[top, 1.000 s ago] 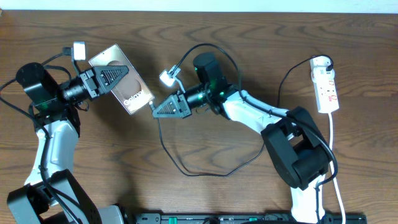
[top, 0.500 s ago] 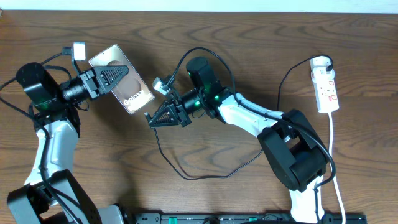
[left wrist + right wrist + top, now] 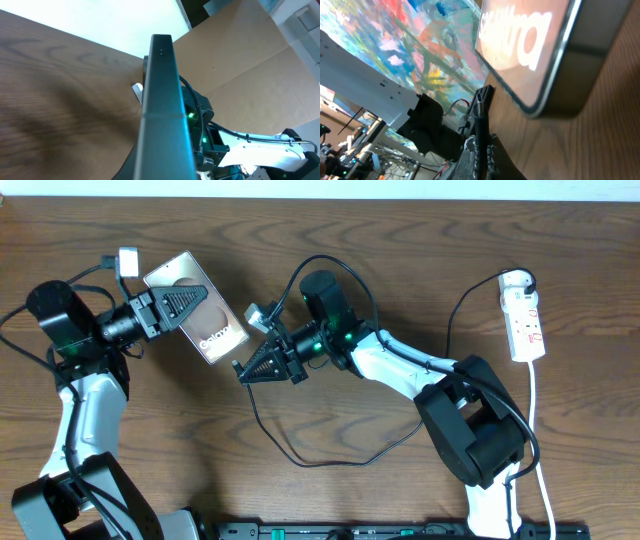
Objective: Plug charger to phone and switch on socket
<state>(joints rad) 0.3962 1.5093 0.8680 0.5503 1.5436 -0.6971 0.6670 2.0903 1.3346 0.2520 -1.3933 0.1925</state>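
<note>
Brown wood worktop (image 3: pixel 420 230); left jaws clamping phone (image 3: pixel 205 325); right arm (image 3: pixel 400 365) reaching left, right jaws shut on charger (image 3: pixel 320 465) tip beside phone.

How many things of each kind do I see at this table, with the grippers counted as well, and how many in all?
phone: 1
black charger cable: 1
white power strip: 1
grippers: 2 (left gripper, right gripper)
Total: 5
</note>
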